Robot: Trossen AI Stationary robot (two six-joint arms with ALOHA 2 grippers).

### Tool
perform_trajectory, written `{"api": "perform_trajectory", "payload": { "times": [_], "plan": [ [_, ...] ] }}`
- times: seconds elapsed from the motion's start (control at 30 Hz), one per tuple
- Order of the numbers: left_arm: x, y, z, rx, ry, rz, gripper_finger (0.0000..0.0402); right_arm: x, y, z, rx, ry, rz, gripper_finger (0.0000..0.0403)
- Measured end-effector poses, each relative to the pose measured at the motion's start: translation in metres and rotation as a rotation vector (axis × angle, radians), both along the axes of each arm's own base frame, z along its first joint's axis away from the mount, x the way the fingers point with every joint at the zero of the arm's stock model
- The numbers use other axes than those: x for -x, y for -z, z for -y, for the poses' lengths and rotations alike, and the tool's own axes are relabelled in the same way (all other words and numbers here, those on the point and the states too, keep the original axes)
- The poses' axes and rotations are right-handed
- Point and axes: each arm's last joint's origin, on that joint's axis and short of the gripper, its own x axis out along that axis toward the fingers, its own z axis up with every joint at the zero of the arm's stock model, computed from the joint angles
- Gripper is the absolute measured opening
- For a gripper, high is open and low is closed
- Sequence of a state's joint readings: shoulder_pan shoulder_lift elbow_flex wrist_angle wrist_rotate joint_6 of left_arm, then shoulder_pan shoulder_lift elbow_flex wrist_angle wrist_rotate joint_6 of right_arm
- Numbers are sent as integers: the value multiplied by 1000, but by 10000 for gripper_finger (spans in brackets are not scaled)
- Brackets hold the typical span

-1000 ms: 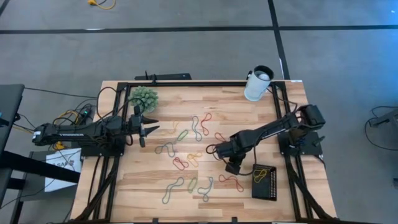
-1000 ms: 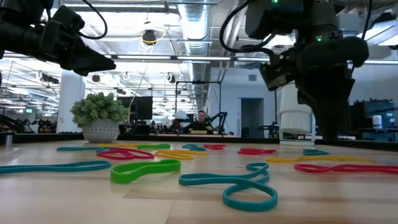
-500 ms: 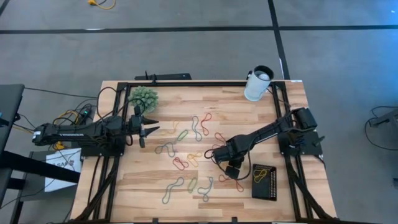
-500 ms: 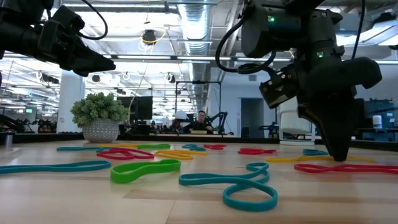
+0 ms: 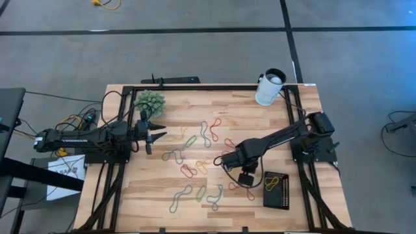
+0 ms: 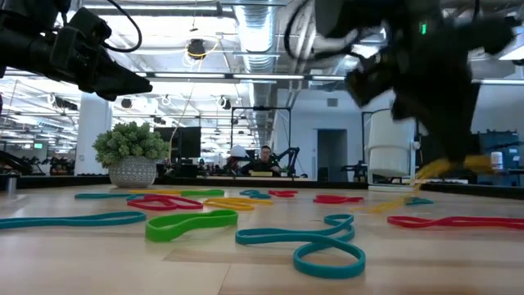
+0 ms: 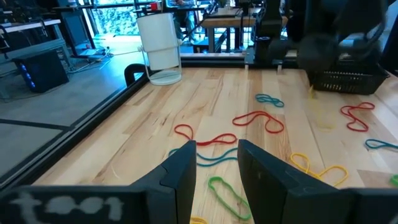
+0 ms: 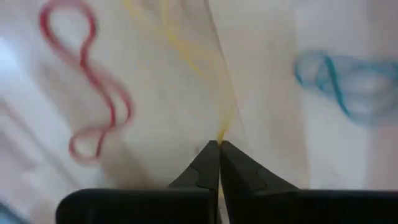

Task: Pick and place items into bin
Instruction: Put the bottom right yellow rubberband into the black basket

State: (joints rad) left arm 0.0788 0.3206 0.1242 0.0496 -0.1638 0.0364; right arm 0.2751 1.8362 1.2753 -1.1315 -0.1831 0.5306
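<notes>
The right claw [image 8: 219, 148] has its two fingers pressed together on a thin yellow band [image 8: 219, 115], which trails away from the tips as a taut, blurred strand. In the high view this claw [image 5: 243, 177] sits over the counter [image 5: 162, 195] toward its right side, just beside the black bin [image 5: 276, 190] that stands near the front-right corner with a yellow band or two already inside. In the low view the yellow band [image 6: 434, 170] hangs from the claw and slopes down toward the wood, so part of it looks lifted while the tail may yet drag.

The other bands [image 5: 195, 156] lie scattered flat across the middle of the counter: red, yellow, green, blue and grey loops, some overlapping.

These loops look very light, soft and floppy (they will sag, stretch and swing rather than hold a shape). A pinch on a single strand, well clear of a neighbouring loop, should do; where two cross, a second one is likely to come along. Rubber tends to cling to the pads, so release over the bin may need a clear opening.

The left claw [image 7: 214, 165] waits with its fingers apart, raised near the left edge by the green spiky ball [image 5: 150, 100].
</notes>
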Motion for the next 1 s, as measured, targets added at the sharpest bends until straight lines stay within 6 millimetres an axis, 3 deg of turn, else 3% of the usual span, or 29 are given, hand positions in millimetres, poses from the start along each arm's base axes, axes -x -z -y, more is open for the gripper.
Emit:
{"api": "perform_trajectory", "payload": {
  "times": [0.2,0.37,0.5,0.67,0.87,1.0],
  "plan": [
    [0,1,0,1,0,-11,109,15,-64,-14,137,142,-203,1],
    [0,2,0,17,-1,-14,109,26,-102,-39,-19,214,-2,1],
    [0,3,0,27,-3,-22,109,58,-112,-54,67,293,-112,1],
    [1,4,0,34,-4,-30,109,99,-133,-70,82,375,-50,0],
    [1,3,0,35,-5,-27,109,128,-143,-87,150,476,32,0],
    [1,3,0,35,-5,-26,109,134,-137,-101,193,460,70,0]
  ]
}}
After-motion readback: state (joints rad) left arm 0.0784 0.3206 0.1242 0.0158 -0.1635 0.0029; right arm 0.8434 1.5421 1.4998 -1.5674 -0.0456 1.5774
